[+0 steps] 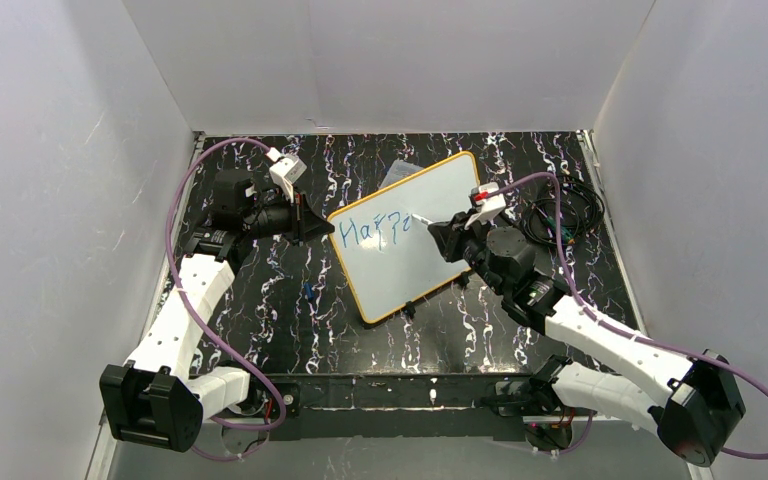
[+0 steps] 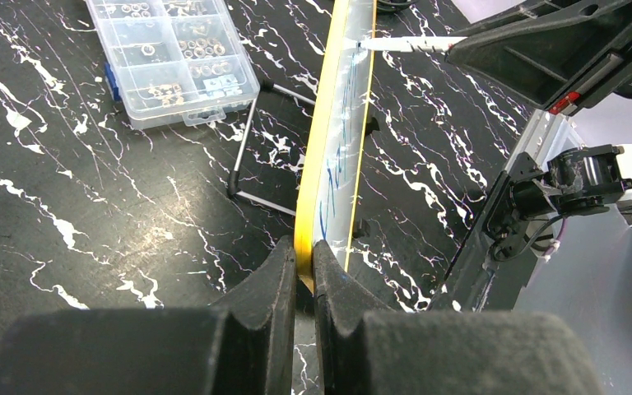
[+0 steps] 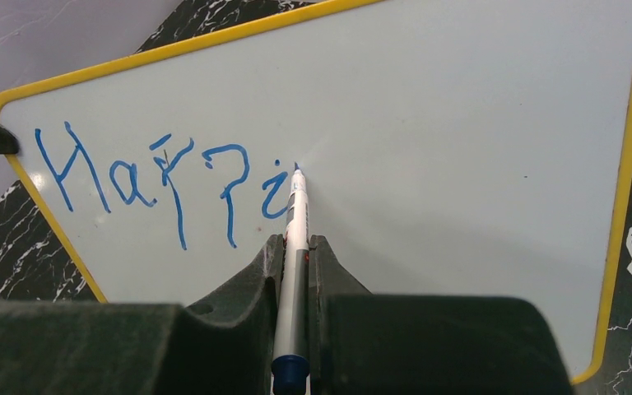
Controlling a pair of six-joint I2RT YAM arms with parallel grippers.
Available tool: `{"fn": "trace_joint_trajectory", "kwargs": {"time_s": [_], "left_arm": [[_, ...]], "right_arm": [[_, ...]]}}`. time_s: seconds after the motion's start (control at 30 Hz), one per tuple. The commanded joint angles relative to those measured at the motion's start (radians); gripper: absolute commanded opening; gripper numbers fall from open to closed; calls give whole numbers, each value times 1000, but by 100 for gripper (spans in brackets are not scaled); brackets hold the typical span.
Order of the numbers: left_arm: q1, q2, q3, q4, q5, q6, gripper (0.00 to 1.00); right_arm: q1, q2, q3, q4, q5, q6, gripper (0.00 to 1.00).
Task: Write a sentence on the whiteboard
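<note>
- While the whiteboard stands tilted near the middle of the black marbled table, propped by a wire stand behind it, one gripper meets it from each side.
- The left gripper has its jaws closed on the yellow frame at the board's left edge.
- The right gripper has its jaws clamped on a marker with a white barrel and a blue rear end. It reaches in from the right.
- The sentence is in thin blue strokes and reads only "Happi". It sits in the board's upper left part, and the rest of the surface is blank.
- The marker's tip touches the board just right of the "i".
- A clear compartment box lies flat on the table behind the board, apart from the stand.
- A tangle of dark cables lies at the far right, beyond the board's right edge.
</note>
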Motion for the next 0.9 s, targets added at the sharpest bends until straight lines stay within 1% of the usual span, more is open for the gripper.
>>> {"fn": "trace_joint_trajectory", "kwargs": {"time_s": [0.0,0.3,0.63,0.87], "left_arm": [[-8,-23,-6,-6,42,33,0],[-7,-22,-5,-6,44,33,0],[-8,-22,-6,-5,42,32,0],[-8,-22,-6,-5,42,34,0]], "right_arm": [[-3,-14,-20,-17,-10,-2,1],[-3,-49,-51,-53,-27,20,1],[-3,-24,-29,77,16,28,1],[-4,-6,-17,111,47,13,1]]}}
